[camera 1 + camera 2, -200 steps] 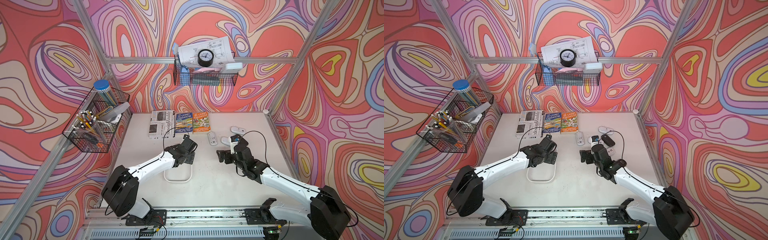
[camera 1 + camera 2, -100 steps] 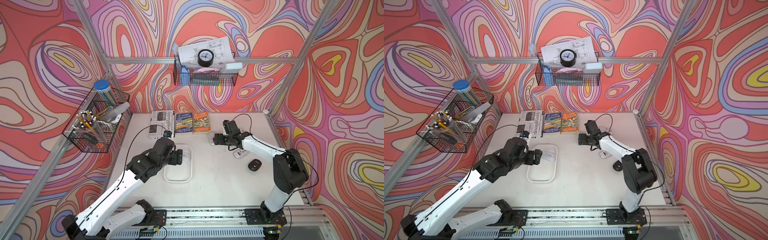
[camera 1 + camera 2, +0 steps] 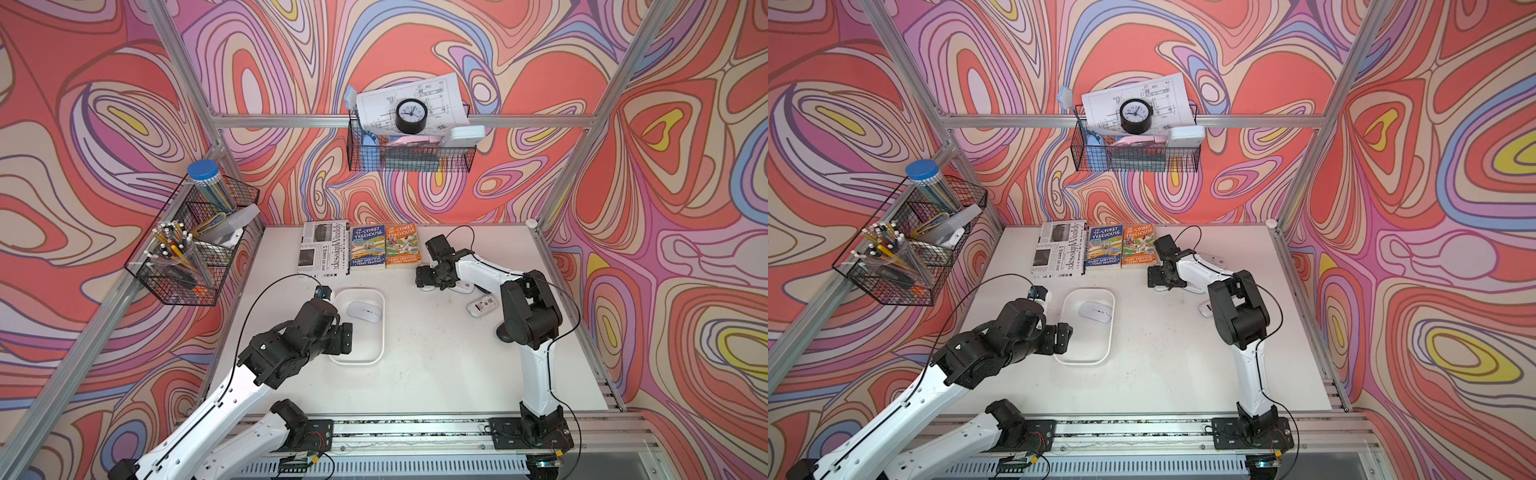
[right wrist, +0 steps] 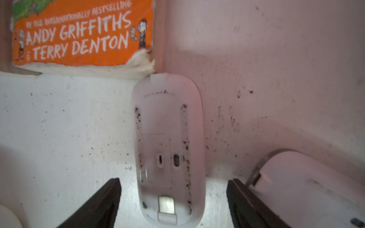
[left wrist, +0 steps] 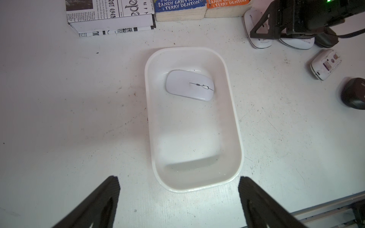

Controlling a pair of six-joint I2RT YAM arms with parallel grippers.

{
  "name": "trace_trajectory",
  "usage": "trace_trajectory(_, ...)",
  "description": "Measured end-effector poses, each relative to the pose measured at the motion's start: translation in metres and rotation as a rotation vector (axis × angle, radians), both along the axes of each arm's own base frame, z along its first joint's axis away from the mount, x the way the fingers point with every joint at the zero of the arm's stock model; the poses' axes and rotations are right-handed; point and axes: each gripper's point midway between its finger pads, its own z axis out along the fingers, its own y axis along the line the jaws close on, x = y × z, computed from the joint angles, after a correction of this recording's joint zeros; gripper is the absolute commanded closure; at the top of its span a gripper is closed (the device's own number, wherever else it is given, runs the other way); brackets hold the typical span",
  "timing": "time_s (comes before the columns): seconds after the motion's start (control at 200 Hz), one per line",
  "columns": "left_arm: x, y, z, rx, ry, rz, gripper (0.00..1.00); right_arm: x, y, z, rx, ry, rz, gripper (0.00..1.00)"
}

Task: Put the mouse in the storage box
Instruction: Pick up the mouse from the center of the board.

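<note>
Looking through the left wrist camera, I found a white mouse [image 5: 190, 85] lying buttons-up inside the storage box [image 5: 189, 134], toward the end nearer the books. The box sat on a scuffed, speckled white table [image 3: 436, 374], closed in by swirling red, pink and purple walls [image 3: 457, 50] on an aluminium frame. My left gripper [image 5: 177, 179] hung over the box's other end, jaws spread wide and empty. My right gripper [image 4: 173, 180] was low over a belly-up mouse [image 4: 169, 138] just beside the orange book [image 4: 79, 35]. Its fingers [image 4: 102, 201] stood either side with bare table in both gaps, so it was released, not gripping. A black mouse [image 5: 353, 93] lay farther out. The back wire basket [image 3: 411, 160] held a clock [image 3: 411, 115] and a drawing sheet [image 3: 436, 95]. The side basket [image 3: 187, 257] held pens and a blue-lidded jar [image 3: 203, 172].
</note>
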Motion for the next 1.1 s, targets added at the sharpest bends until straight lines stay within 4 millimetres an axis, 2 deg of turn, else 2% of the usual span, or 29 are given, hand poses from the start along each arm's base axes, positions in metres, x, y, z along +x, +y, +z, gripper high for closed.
trace_trajectory(0.16,0.0,0.0,0.0,0.001,0.0,0.0,0.08,0.001,0.002,-0.012,-0.048,0.012,0.018,0.18)
trace_trajectory(0.351,0.0,0.0,-0.001,0.004,0.004,0.0,0.08,0.004,0.006,-0.016,-0.121,-0.007,0.043,0.23)
trace_trajectory(0.701,0.001,-0.001,-0.004,0.0,0.017,0.006,0.08,0.009,0.014,-0.016,-0.147,-0.04,0.067,0.39)
trace_trajectory(0.856,-0.004,-0.011,-0.007,-0.07,0.048,-0.006,0.08,0.009,0.014,-0.015,-0.138,-0.063,0.069,0.44)
trace_trajectory(1.001,-0.011,-0.024,-0.013,-0.16,0.089,-0.023,0.08,-0.003,0.01,-0.012,-0.121,-0.071,0.076,0.48)
trace_trajectory(1.102,-0.012,-0.036,-0.01,-0.228,0.102,-0.041,0.08,-0.018,0.008,0.003,-0.079,-0.092,0.087,0.49)
